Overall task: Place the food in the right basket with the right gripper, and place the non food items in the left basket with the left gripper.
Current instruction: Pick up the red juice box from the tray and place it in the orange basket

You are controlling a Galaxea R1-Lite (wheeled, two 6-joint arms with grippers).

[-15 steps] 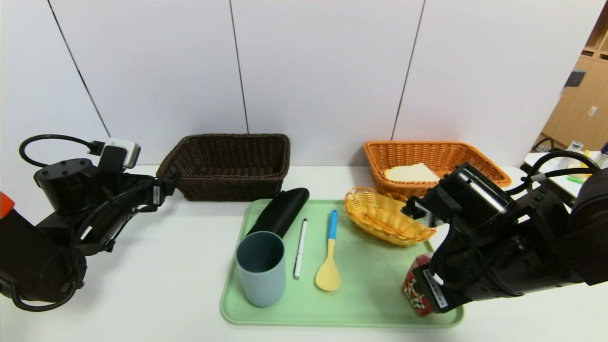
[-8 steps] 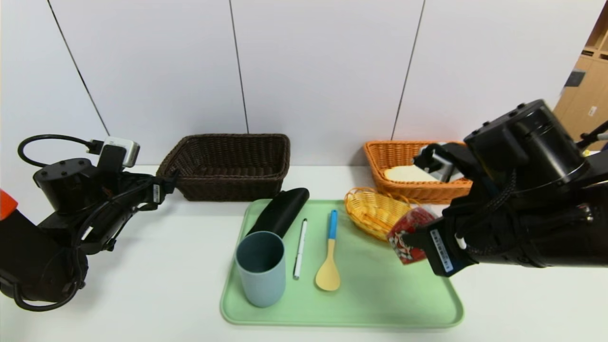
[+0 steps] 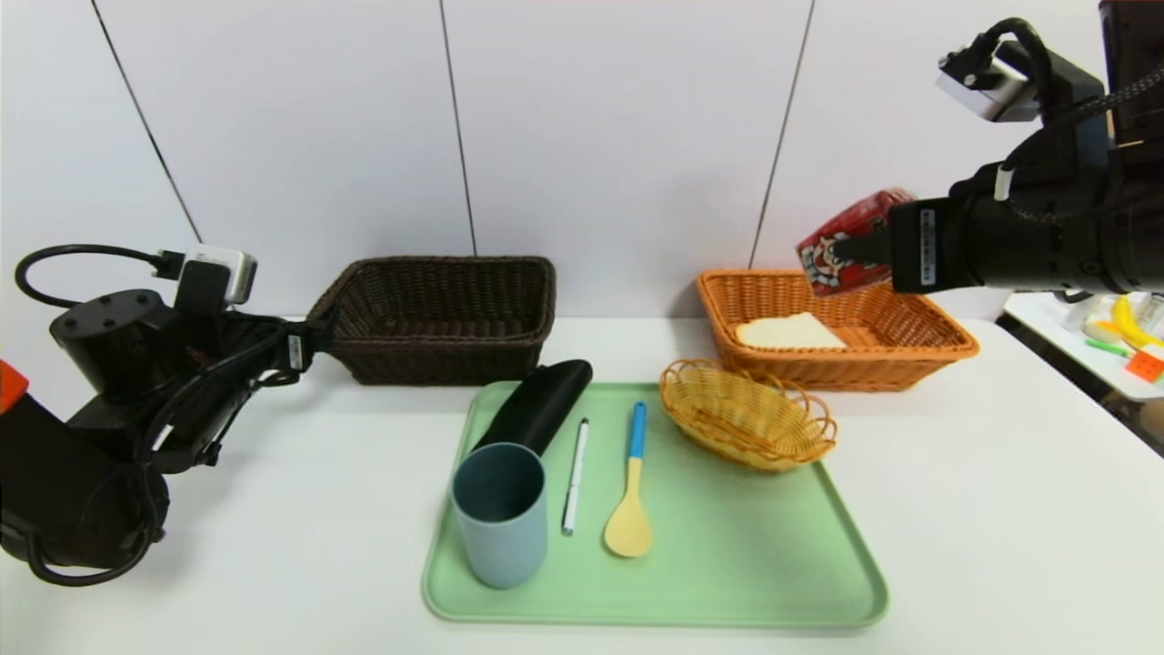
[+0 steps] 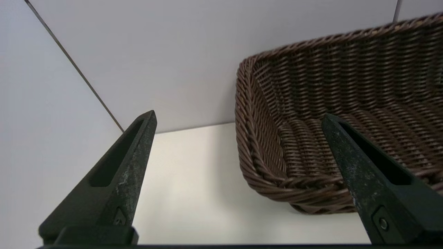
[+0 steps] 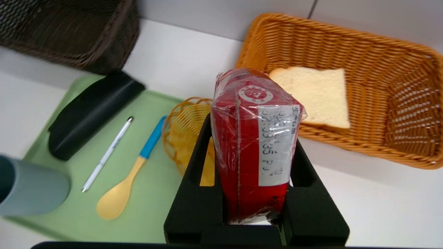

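Your right gripper (image 3: pixel 864 247) is clamped on the red drink carton (image 3: pixel 847 241), which sits squeezed between the two black jaws in the right wrist view (image 5: pixel 256 145), held high in the air above the middle of the orange-tan basket (image 3: pixel 918 350) at the table's far right. Inside that basket the slice of bread (image 3: pixel 787 332) lies flat on the floor toward its left end. Just in front of the basket, a small oval yellow basket (image 3: pixel 747 416) rests on the far right corner of the green tray (image 3: pixel 755 564), which lies along the table's near edge at the middle. On the tray's left half you have the black oblong case (image 3: pixel 538 404) slanting from the far left corner, its near end touching or just behind the grey-blue cup (image 3: pixel 500 514), which stands upright near the tray's left edge. Beside the cup lies the white pen (image 3: pixel 575 474), and next to that the yellow spoon with blue handle (image 3: pixel 631 487), bowl toward the near edge. The dark brown basket (image 3: pixel 436 318) stands at the table's far edge, left of centre. Your left gripper (image 3: pixel 314 346) hovers at that basket's left end, its jaws spread wide apart with nothing between them, as the left wrist view (image 4: pixel 238 119) shows.
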